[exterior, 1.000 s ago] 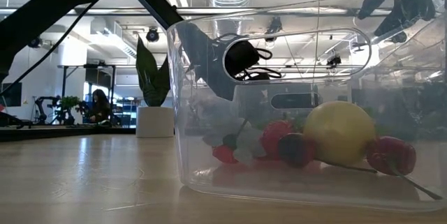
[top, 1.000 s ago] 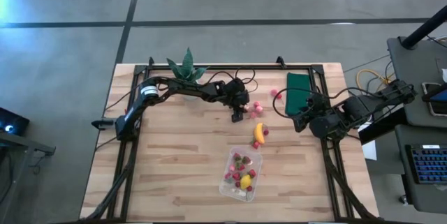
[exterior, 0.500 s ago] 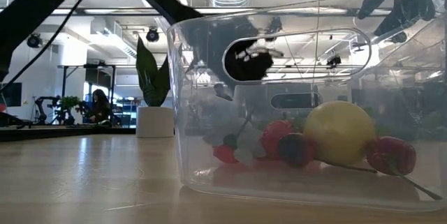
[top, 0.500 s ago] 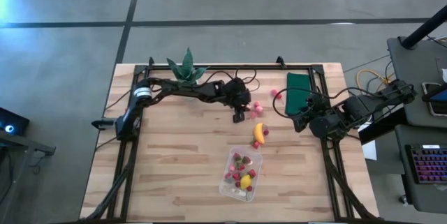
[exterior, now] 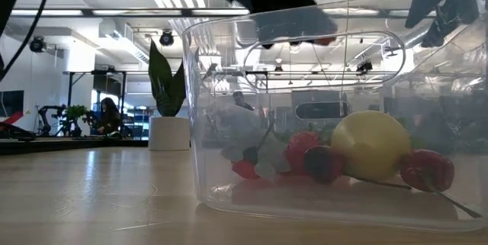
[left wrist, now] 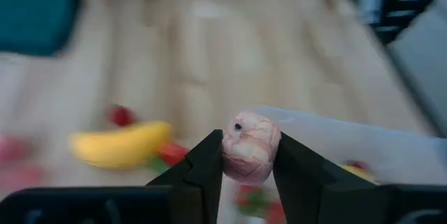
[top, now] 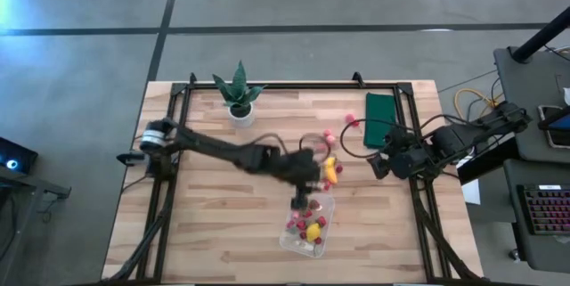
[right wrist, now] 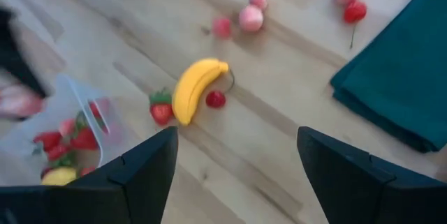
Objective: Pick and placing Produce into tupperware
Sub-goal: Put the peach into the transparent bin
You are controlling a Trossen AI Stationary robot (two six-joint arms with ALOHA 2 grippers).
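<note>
The tupperware [top: 309,224] is your landmark: it sits on the desk [top: 223,224] and already holds a yellow lemon [exterior: 371,146] among red berries. Your left end effector [left wrist: 246,172] is clenched on 1 pale pink berry [left wrist: 250,147] and hangs just beside the tub's far rim. The banana [top: 330,170] lies just beyond the tub, with a strawberry [right wrist: 160,111] touching it. Your right end effector [right wrist: 234,165] stands released, well off to the tub's right, near the dark green cloth [top: 381,117]. More pink pieces [right wrist: 250,17] lie past the banana.
</note>
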